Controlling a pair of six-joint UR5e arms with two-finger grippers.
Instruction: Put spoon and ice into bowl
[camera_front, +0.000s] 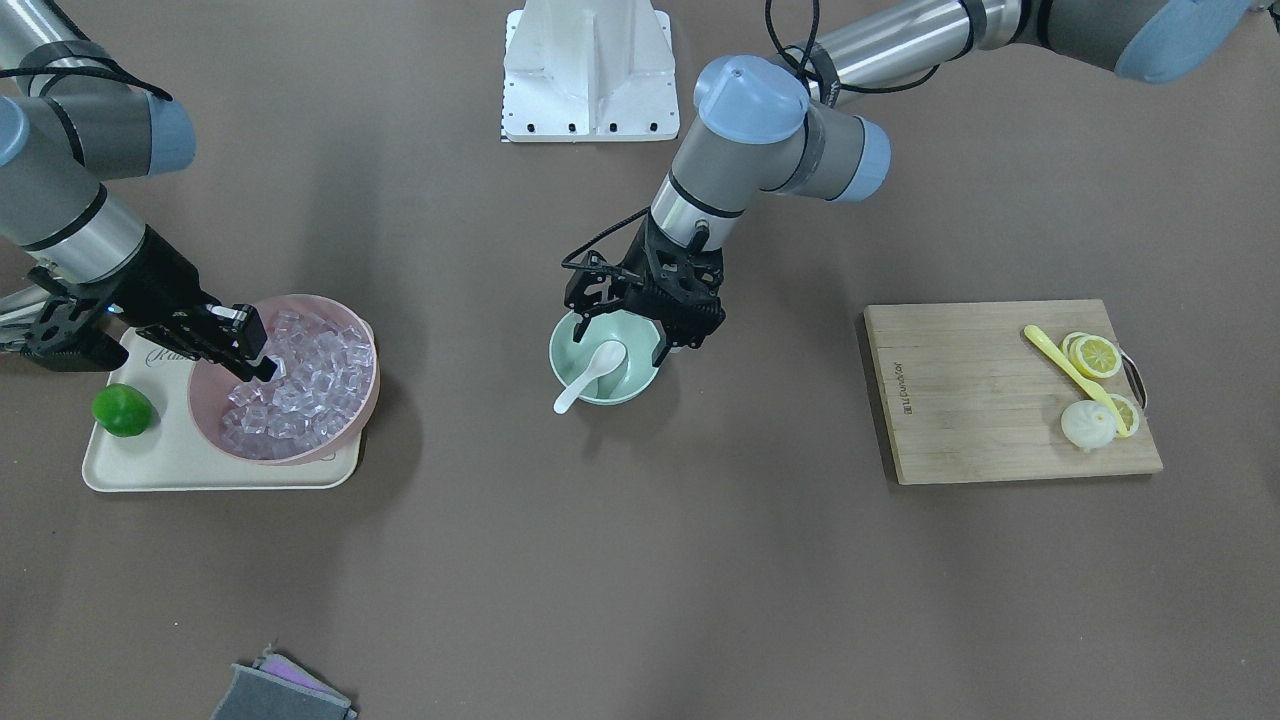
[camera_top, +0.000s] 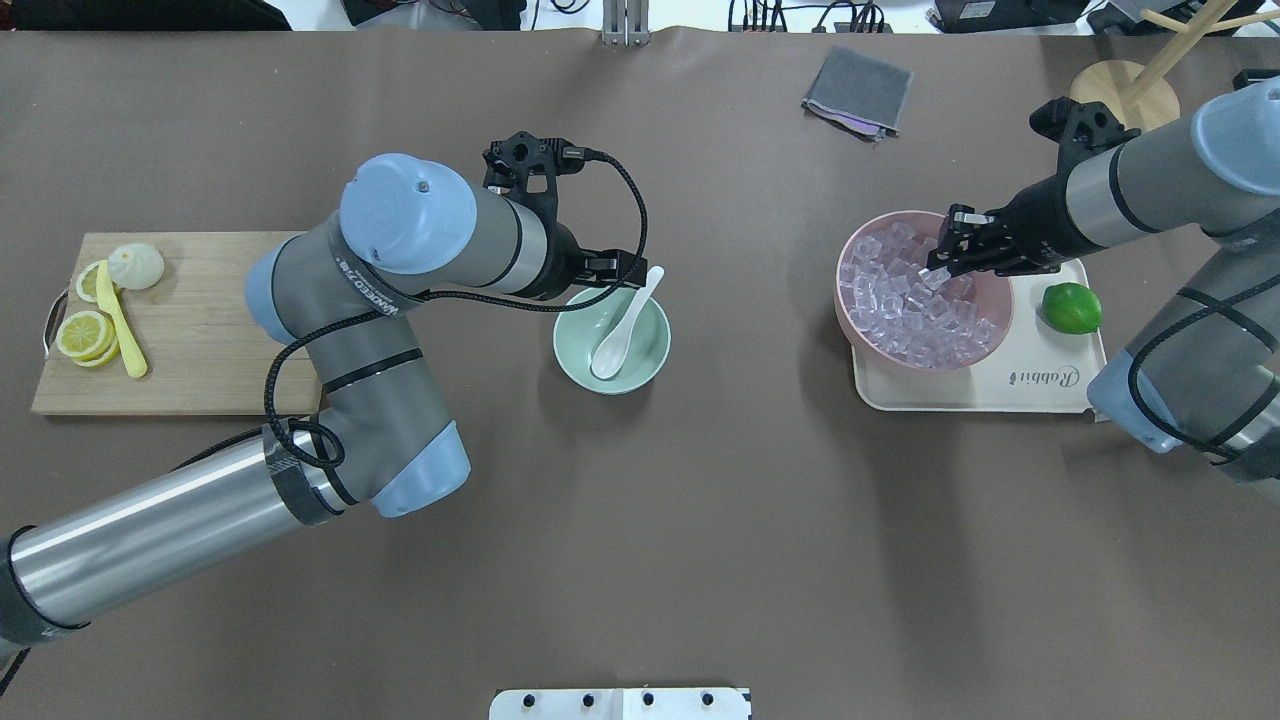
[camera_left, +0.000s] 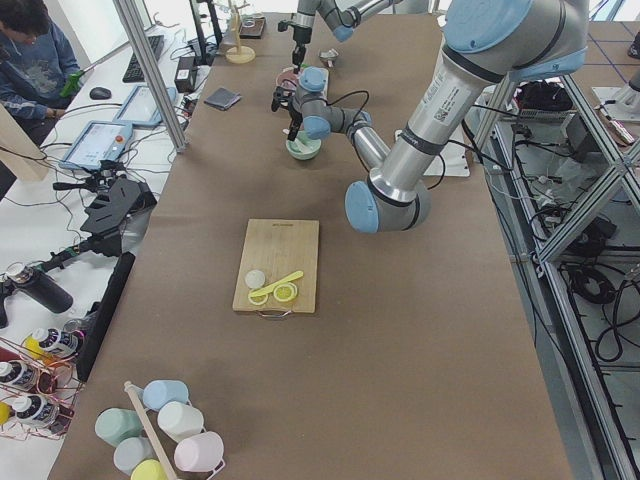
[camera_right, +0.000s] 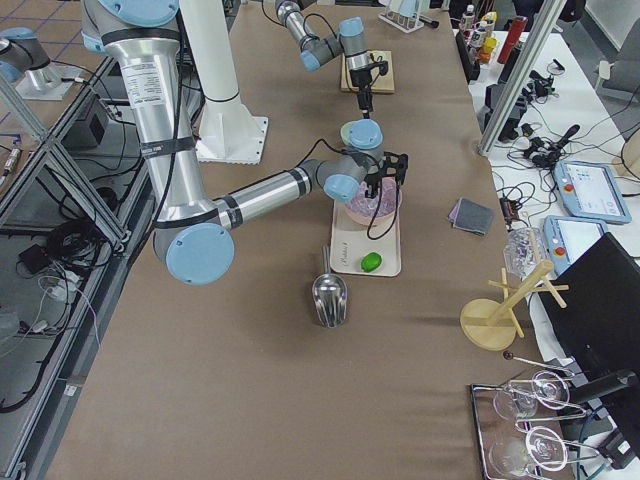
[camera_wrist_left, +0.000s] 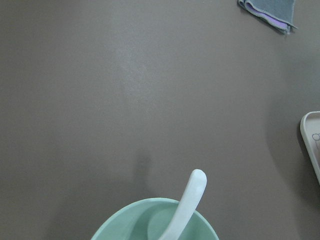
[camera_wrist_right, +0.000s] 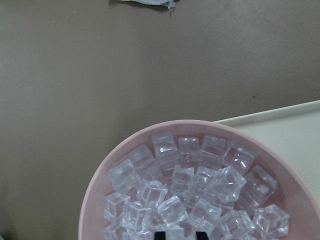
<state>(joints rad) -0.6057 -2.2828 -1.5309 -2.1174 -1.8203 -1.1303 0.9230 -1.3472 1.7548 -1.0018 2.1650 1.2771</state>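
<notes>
resting in the bowl (camera_top: 642, 352) mid-table (camera_front: 700, 560), the spoon (camera_top: 620, 330) lies below the spread left end effector (camera_front: 621, 345). right end effector (camera_front: 262, 365) is above ice (camera_front: 310, 390) in the pink bowl (camera_wrist_right: 93, 204), beside a lime (camera_front: 124, 410), near the table's right edge; cannot tell its grip.

Bright, even light — soft shadows, sharp.

Overhead: L arm (camera_top: 380, 330) enters from approx. 8 o'clock, elbow bent, wrist heading to 3. L gripper (camera_front: 622, 337) points down, jaws wide apart. R arm (camera_top: 1150, 200) enters from 3, reaching to 9. R gripper (camera_top: 938, 275) tilted down, tips narrowly apart, grip unclear.
</notes>
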